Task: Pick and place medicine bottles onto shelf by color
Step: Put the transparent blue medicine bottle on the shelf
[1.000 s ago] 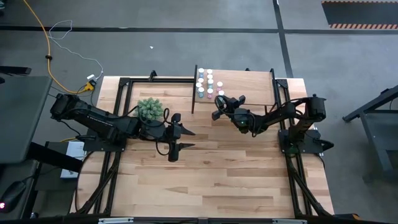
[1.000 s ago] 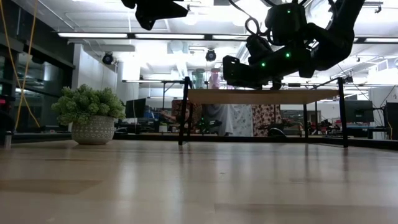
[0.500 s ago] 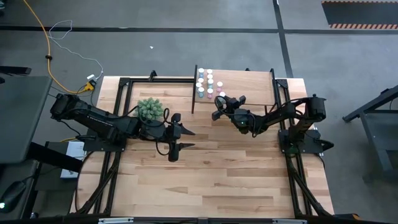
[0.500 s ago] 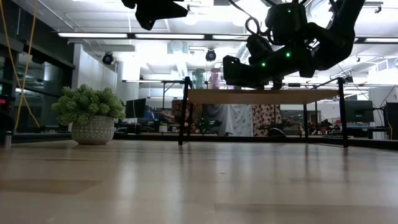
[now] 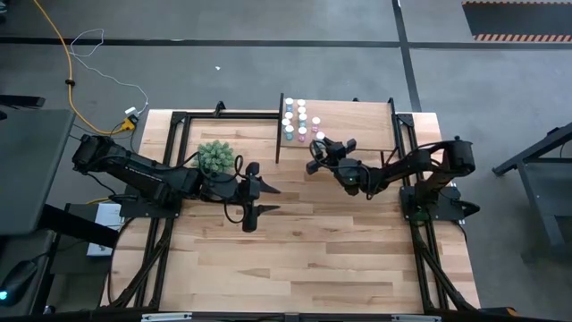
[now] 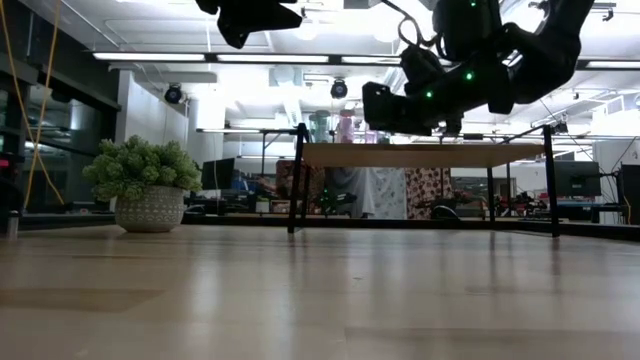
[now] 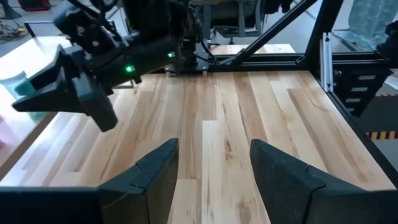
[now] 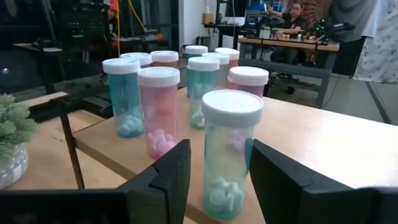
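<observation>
Several medicine bottles (image 5: 298, 119) with white caps stand in rows on the left end of the light-wood shelf (image 5: 357, 121). In the right wrist view a teal bottle (image 8: 230, 152) stands nearest, with a pink one (image 8: 158, 112) and a blue one (image 8: 122, 96) behind it. My right gripper (image 5: 315, 152) is open at the shelf's near edge, above it in the low view (image 6: 400, 105). Its fingers (image 8: 168, 180) frame the teal bottle and do not touch it. My left gripper (image 5: 259, 199) hovers open over the table beside the plant.
A bushy green plant in a pale pot (image 5: 215, 156) stands on the table left of the shelf, also in the low view (image 6: 145, 185). The shelf's black supports (image 6: 296, 180) rise from the tabletop. Bare striped wood (image 5: 313, 259) spreads over the table's near half.
My right gripper has risen a little and edged away from the bottles on the shelf, opening wider. The bottles and my left arm have kept still.
</observation>
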Tool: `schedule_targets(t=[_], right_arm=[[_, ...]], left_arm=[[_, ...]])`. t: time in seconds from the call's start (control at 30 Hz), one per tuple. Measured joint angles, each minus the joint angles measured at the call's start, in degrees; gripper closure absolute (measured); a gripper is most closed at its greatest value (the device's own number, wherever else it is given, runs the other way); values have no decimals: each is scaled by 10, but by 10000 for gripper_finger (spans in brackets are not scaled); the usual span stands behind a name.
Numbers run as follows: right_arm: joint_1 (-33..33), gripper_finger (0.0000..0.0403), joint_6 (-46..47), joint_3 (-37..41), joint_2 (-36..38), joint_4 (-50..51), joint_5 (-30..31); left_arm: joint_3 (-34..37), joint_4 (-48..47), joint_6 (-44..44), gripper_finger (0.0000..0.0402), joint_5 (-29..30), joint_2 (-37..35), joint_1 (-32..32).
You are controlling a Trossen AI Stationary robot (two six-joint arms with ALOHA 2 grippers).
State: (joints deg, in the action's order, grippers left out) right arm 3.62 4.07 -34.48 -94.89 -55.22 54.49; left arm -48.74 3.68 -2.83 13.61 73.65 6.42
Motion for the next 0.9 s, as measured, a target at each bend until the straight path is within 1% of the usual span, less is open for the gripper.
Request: schedule_targets(t=[0.63,0.77,0.9], right_arm=[[-25,253,0,-1,5,2,2],[-19,253,-3,-1,5,1,2],[0,253,-5,-1,5,-8,1]], left_arm=[[0,0,0,211,5,0,0],[0,0,0,211,5,0,0],[0,0,0,211,7,0,0]])
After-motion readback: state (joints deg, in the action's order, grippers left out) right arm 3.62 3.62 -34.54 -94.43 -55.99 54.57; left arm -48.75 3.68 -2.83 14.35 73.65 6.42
